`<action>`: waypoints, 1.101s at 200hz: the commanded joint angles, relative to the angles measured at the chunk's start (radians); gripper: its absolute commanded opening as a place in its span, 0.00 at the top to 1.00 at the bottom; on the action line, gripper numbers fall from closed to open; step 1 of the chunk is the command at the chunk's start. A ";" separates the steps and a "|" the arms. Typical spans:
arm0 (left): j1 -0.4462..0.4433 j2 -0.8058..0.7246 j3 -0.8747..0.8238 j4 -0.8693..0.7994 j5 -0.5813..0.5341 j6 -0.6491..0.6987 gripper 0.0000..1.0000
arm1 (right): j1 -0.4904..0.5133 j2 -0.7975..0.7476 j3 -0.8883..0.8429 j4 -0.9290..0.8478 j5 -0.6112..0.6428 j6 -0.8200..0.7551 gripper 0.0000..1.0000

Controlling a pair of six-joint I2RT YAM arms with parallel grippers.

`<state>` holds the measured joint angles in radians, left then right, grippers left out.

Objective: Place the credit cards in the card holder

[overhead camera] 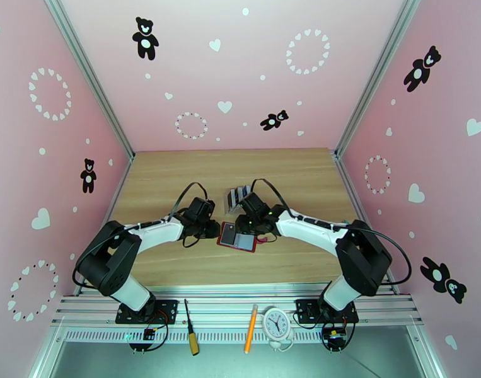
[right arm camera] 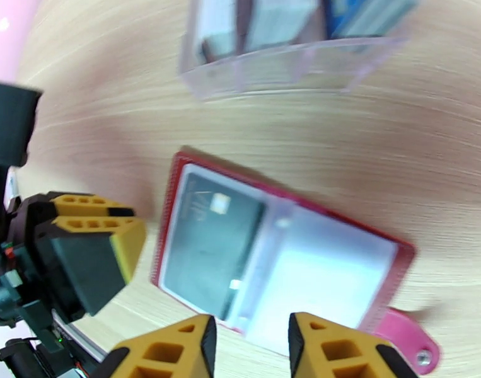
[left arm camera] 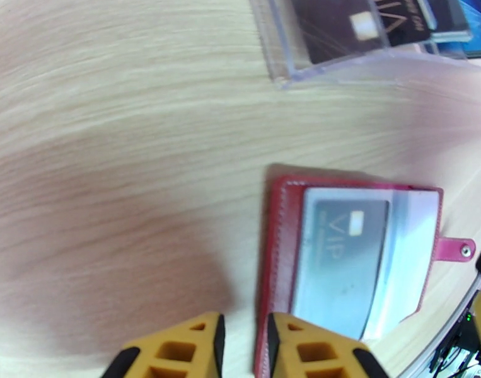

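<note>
Hovering low over the near edge of the open card holder [right arm camera: 398, 259], the right gripper [right arm camera: 251, 329] has its yellow fingers a little apart with nothing between them. The left gripper [left arm camera: 245, 326] sits just beside the holder's opposite edge, its jaws narrowly parted and also empty. The dark red holder lies flat on the wooden table [left arm camera: 114, 152] between the two, with its pink snap tab [left arm camera: 451, 250] sticking out. A dark card [left arm camera: 341, 247] is tucked under the greyish clear pocket nearest the left arm, and the neighbouring pocket looks empty. Beyond it, the clear slotted rack [left arm camera: 366, 61] holds the other cards, among them a dark brown one [left arm camera: 341, 26] and a teal-blue one [left arm camera: 476, 20]. One card looks seated, so the next move is probably to pinch another from the rack by its top edge and slide it into the free pocket while the other gripper steadies the holder. The seated card reads "VIP" beside a pale chip. The brown card shows similar lettering, but its last letter is unclear.
</note>
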<state>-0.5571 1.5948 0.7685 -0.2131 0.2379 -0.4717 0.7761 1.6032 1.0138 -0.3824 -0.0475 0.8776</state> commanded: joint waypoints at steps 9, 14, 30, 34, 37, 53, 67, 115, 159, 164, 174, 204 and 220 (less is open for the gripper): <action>-0.013 -0.053 -0.042 0.035 0.051 0.003 0.72 | -0.023 -0.048 -0.055 -0.022 0.002 -0.039 0.62; -0.018 -0.062 -0.053 0.039 0.054 0.001 0.72 | -0.025 -0.053 -0.063 -0.019 0.000 -0.043 0.62; -0.030 -0.101 -0.092 0.070 0.078 -0.007 0.72 | -0.034 -0.062 -0.086 -0.001 -0.010 -0.051 0.61; -0.034 -0.111 -0.102 0.080 0.081 -0.008 0.71 | -0.037 -0.065 -0.091 0.004 -0.014 -0.052 0.61; -0.037 -0.119 -0.109 0.088 0.085 -0.008 0.71 | -0.039 -0.067 -0.094 0.010 -0.016 -0.053 0.61; -0.039 -0.140 -0.133 0.122 0.130 -0.003 0.71 | -0.044 -0.072 -0.109 0.030 -0.033 -0.057 0.60; -0.041 -0.145 -0.140 0.137 0.152 0.002 0.71 | -0.044 -0.073 -0.116 0.039 -0.041 -0.057 0.59; -0.043 -0.072 -0.120 0.135 0.181 0.005 0.70 | -0.048 -0.049 -0.123 0.053 -0.060 -0.066 0.58; -0.043 -0.065 -0.110 0.103 0.134 0.014 0.70 | -0.054 -0.027 -0.117 0.066 -0.071 -0.066 0.58; -0.043 -0.063 -0.109 0.102 0.133 0.015 0.70 | -0.056 -0.021 -0.114 0.066 -0.072 -0.066 0.58; -0.043 -0.060 -0.108 0.100 0.129 0.015 0.70 | -0.058 -0.016 -0.108 0.065 -0.075 -0.068 0.58; -0.042 -0.036 -0.100 0.091 0.118 0.016 0.70 | -0.064 0.000 -0.093 0.060 -0.081 -0.070 0.58; -0.042 -0.021 -0.097 0.082 0.110 0.016 0.70 | -0.066 0.006 -0.089 0.063 -0.084 -0.070 0.58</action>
<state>-0.5926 1.5433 0.6491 -0.0975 0.3775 -0.4713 0.7170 1.5875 0.9024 -0.3218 -0.1204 0.8192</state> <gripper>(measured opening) 0.299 0.423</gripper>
